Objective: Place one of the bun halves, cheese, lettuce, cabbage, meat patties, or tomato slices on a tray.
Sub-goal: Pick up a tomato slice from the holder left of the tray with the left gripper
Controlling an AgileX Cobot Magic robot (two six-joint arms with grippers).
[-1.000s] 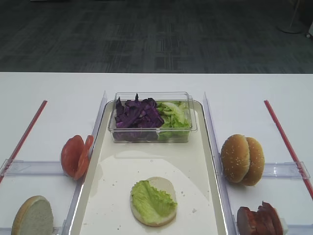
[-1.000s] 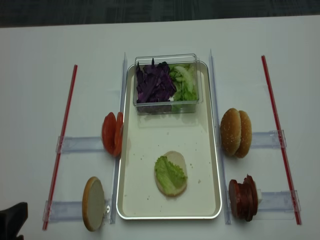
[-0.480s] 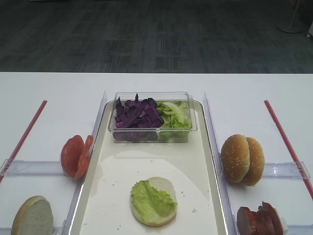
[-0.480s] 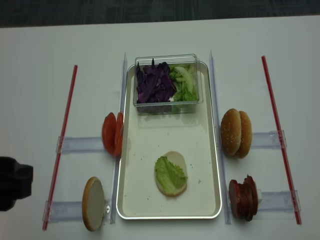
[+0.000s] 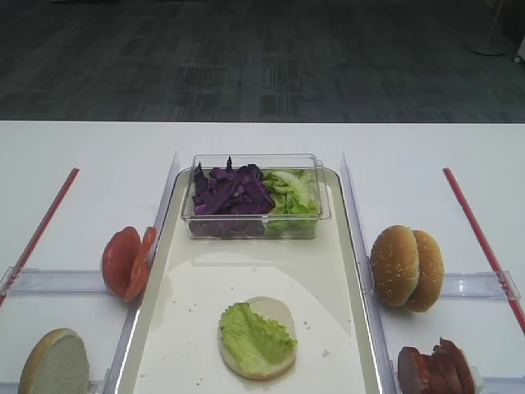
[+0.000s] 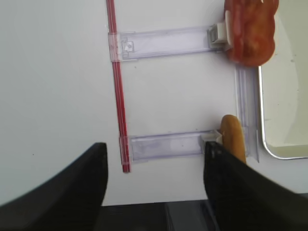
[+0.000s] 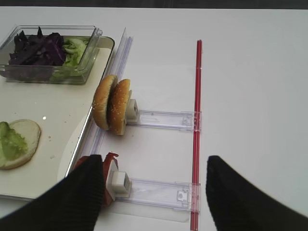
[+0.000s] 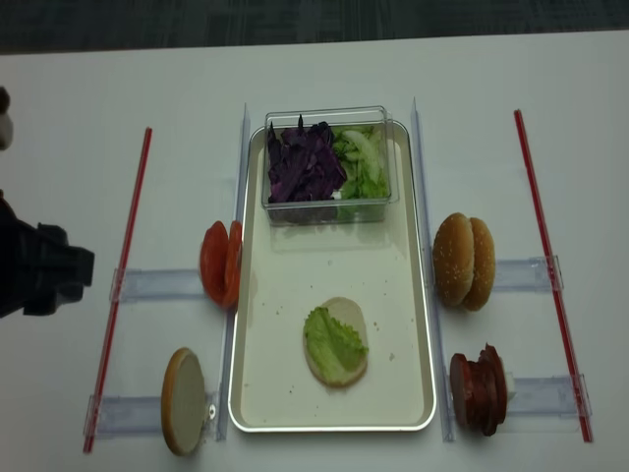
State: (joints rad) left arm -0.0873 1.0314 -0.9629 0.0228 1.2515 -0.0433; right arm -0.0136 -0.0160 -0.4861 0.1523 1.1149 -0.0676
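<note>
The cream tray lies mid-table, with a bun half topped by lettuce on it. Upright tomato slices stand left of the tray, and one bun half stands nearer. Two bun halves and meat patties stand to the right. My left gripper is open and empty above the near-left table, its fingers high up and well left of the lone bun half. My right gripper is open and empty on the near side, short of the patties' rail.
A clear box at the tray's far end holds purple cabbage and lettuce. Red strips run along both sides. Clear plastic rails hold the upright food. My left arm's dark body is at the left edge.
My left arm has moved away from the near edge, up the left side toward the tomato rail. Nothing else has moved.
</note>
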